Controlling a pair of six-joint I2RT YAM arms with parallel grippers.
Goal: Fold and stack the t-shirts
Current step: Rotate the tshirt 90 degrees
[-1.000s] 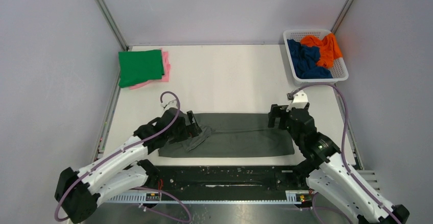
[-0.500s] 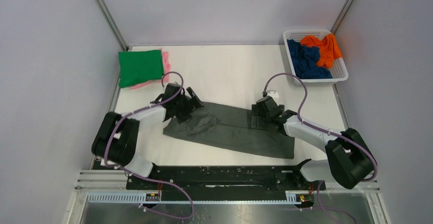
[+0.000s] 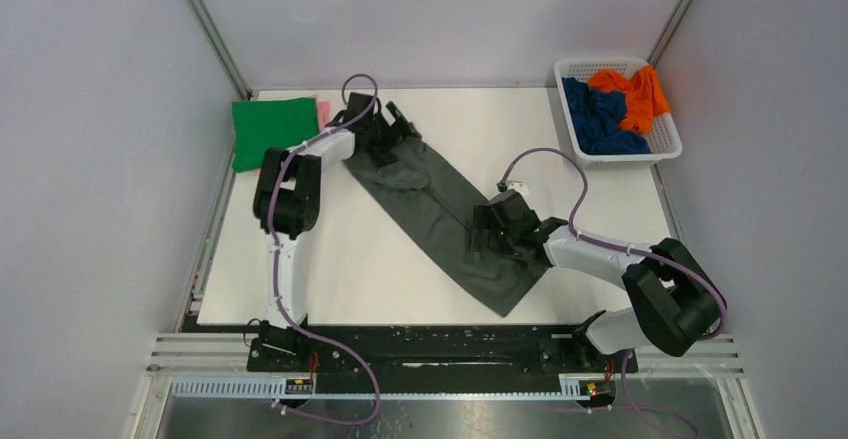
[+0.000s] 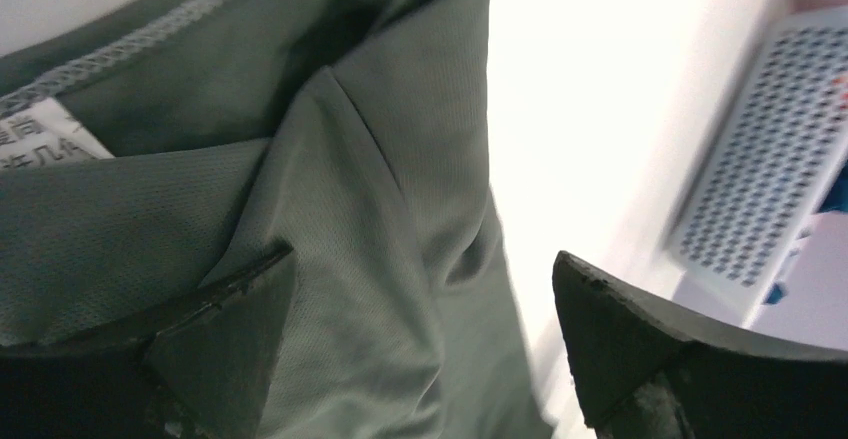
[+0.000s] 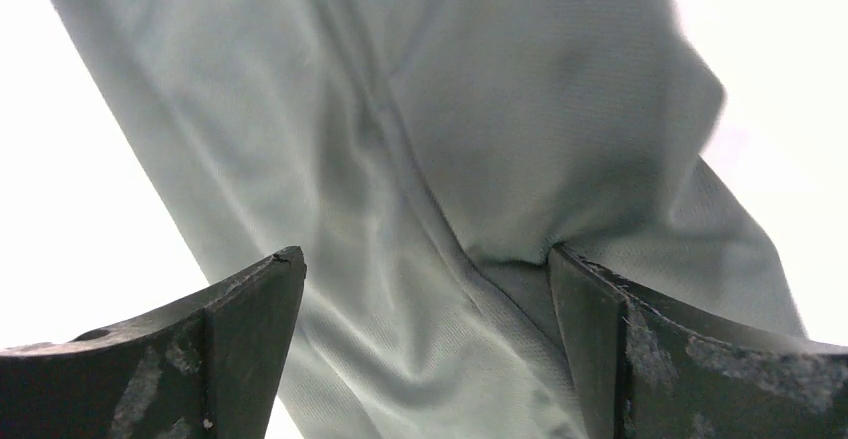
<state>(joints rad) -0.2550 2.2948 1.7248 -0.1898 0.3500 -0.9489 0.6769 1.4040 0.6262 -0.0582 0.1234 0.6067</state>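
The left gripper has moved up the frame and the right one slightly leftward since a second ago, and the grey shirt, which then lay level across the lower middle of the frame, now runs as a long folded strip on the diagonal from upper left to lower centre of the table.

At upper left the green shirt lies folded with an edge of the pink shirt showing under it. Just beside that pile, the left gripper sits on the strip's upper end, jaws wide apart, with cloth bunched beneath them rather than pinched. Its wrist view shows the stitched neckline and a white sewn-in label with dark printed characters, cropped by the frame edge and not legible.

Toward lower centre, the right gripper rests on the strip's lower part, jaws likewise spread, a ridge of fabric running between them.

At upper right, the basket holds the navy shirt and the orange shirt, both crumpled.

I judge the grey cloth thin, light and limp: it should slide easily on the table and wrinkle where it is pushed. Pinching through all layers at the end corners looks safest for the next fold.
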